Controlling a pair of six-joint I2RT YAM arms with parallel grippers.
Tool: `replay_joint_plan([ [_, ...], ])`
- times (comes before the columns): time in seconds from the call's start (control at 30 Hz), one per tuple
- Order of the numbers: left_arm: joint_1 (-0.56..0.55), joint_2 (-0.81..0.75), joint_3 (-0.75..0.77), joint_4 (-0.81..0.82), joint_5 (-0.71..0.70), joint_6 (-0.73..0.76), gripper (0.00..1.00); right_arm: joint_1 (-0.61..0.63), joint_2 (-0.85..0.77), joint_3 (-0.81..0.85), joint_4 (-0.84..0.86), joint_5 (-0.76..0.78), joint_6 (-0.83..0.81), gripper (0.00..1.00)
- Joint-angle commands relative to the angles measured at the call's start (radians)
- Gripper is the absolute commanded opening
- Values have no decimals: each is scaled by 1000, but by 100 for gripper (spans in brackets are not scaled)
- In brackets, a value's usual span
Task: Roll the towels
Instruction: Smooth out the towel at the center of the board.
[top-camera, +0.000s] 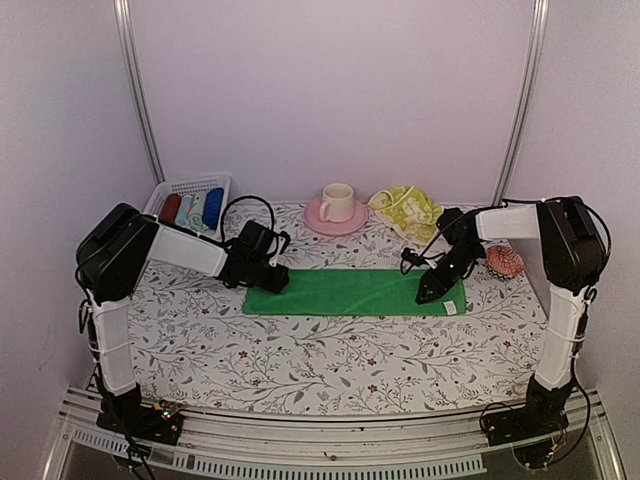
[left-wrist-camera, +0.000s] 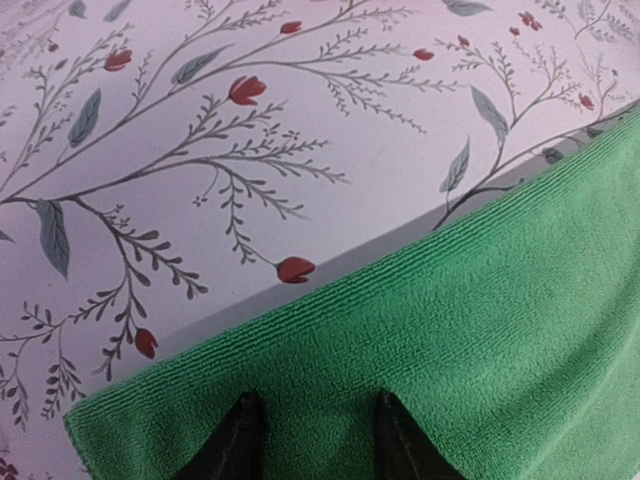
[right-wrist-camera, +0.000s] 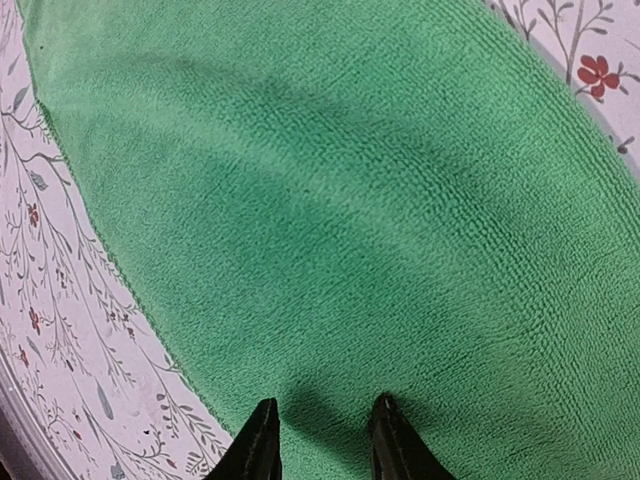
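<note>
A green towel (right-wrist-camera: 360, 200) lies spread flat and fills nearly the whole view, its ribbed pile crossed by a soft band of shadow. The flower-printed surface (right-wrist-camera: 50, 330) shows along its left edge and again in the upper right corner. At the bottom the right tool (right-wrist-camera: 322, 445) sits low over the cloth near that left edge, its two dark fingertips (right-wrist-camera: 258, 445) a little apart with green showing between them, though I can't tell whether they pinch it.

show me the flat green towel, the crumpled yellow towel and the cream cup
flat green towel (top-camera: 350, 292), top view, bare middle
crumpled yellow towel (top-camera: 408, 213), top view, centre
cream cup (top-camera: 337, 203), top view, side wall
</note>
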Motion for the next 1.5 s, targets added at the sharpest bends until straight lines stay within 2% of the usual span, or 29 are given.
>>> replay_joint_plan([
  [0.0,17,30,7,-85,-96,4,40,-14,5,-64,10,208,-10,33],
  [0.13,17,16,-5,-81,-122,-6,44,-15,-35,-69,-10,199,-30,36],
  [0.27,17,-8,-12,-57,-133,-10,60,-15,-69,-45,-37,142,-53,45],
  [0.47,14,-92,7,-51,-148,-1,81,-15,-148,16,-99,-30,-88,56],
  [0.63,-20,-199,-48,-56,-147,-1,88,-33,-175,55,-72,-61,-69,58],
  [0.8,-90,-271,-124,-58,-125,-26,77,-67,-139,81,-8,-10,12,42],
  [0.9,-124,-273,-159,-58,-104,-47,63,-82,-121,69,31,26,44,30],
  [1.0,-136,-258,-184,-58,-72,-63,48,-101,-100,51,66,57,72,22],
  [1.03,-136,-252,-189,-57,-76,-66,46,-109,-93,45,82,68,80,20],
  [1.07,-137,-246,-196,-54,-85,-67,45,-114,-85,40,100,82,85,15],
  [1.13,-135,-230,-200,-52,-114,-62,45,-125,-64,37,132,111,96,12],
  [1.47,-132,-137,-186,-71,-105,-73,40,-135,41,40,210,215,139,12],
])
